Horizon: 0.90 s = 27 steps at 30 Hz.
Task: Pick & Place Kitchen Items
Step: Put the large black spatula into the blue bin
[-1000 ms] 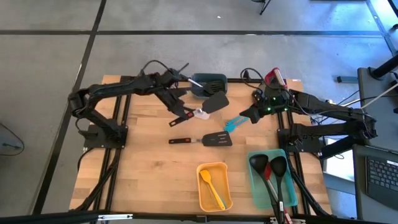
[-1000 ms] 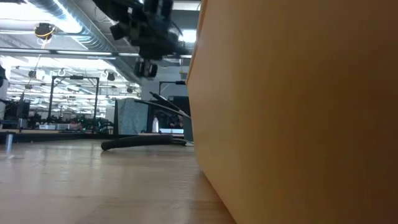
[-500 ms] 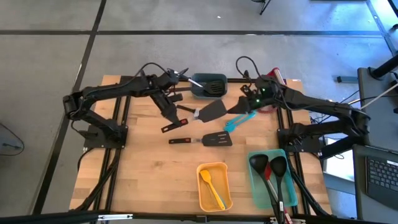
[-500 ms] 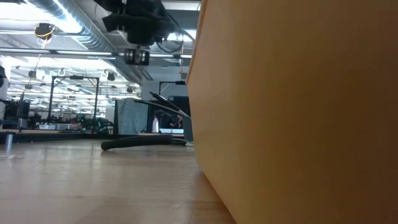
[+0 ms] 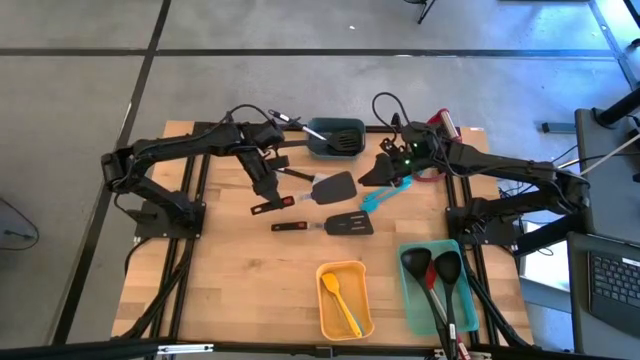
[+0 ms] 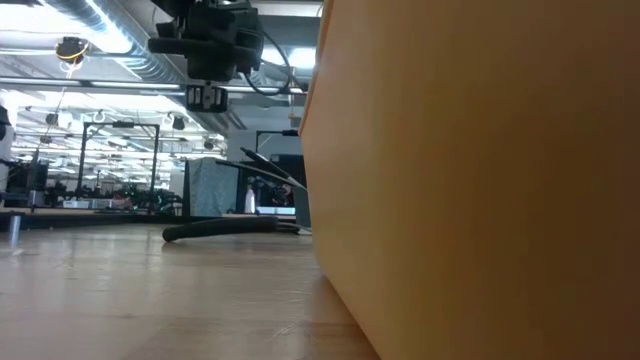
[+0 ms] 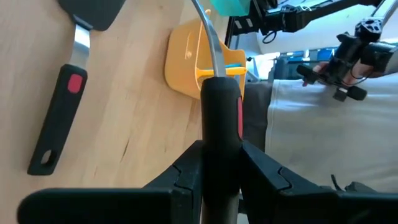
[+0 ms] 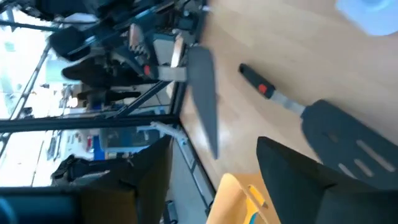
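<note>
We see the left gripper (image 5: 266,189) clamped on a black turner (image 5: 318,186), handle lying left-right mid-table, blade pointing right. Right gripper (image 5: 372,177) spread wide just beyond the blade (nearer the teal tongs (image 5: 385,192)).

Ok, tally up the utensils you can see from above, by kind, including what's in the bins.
Black turners: 3 (held turner in the left gripper, loose turner on the table, one in the dark bin)
Teal tongs: 1
Yellow spatula: 1, in the yellow bin
Black ladles: 2, in the teal bin
Total: at least 7.
</note>
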{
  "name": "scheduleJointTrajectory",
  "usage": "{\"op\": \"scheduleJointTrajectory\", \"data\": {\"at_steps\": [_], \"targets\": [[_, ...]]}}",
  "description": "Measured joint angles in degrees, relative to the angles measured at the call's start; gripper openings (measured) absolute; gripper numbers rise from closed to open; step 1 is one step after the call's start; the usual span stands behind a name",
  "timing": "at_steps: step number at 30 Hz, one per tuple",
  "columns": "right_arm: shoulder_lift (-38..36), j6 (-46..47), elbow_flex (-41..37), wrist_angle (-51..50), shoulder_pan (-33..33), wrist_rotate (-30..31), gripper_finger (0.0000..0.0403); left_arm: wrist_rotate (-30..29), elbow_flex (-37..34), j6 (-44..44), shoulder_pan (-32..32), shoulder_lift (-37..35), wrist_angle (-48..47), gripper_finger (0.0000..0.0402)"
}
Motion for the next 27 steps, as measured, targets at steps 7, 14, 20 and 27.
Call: {"op": "scheduleJointTrajectory", "data": {"at_steps": [7,14,20,27], "targets": [[2.9,-0.9,0.0,1.7,0.8,3.1,0.0240,0.0,0.0,0.0,0.0,0.0,1.3,0.0070],[6.9,0.5,0.0,11.7,2.2,2.9,0.0240,-0.4,0.0,0.0,0.3,0.0,2.4,0.0070],[9.3,0.7,0.0,13.5,2.2,-1.4,0.0214,-1.2,0.0,0.4,1.3,0.0,3.3,0.0070],[11.5,0.6,0.0,16.6,2.2,-1.2,0.0142,-0.8,0.0,0.5,1.7,0.0,4.1,0.0070]]}}
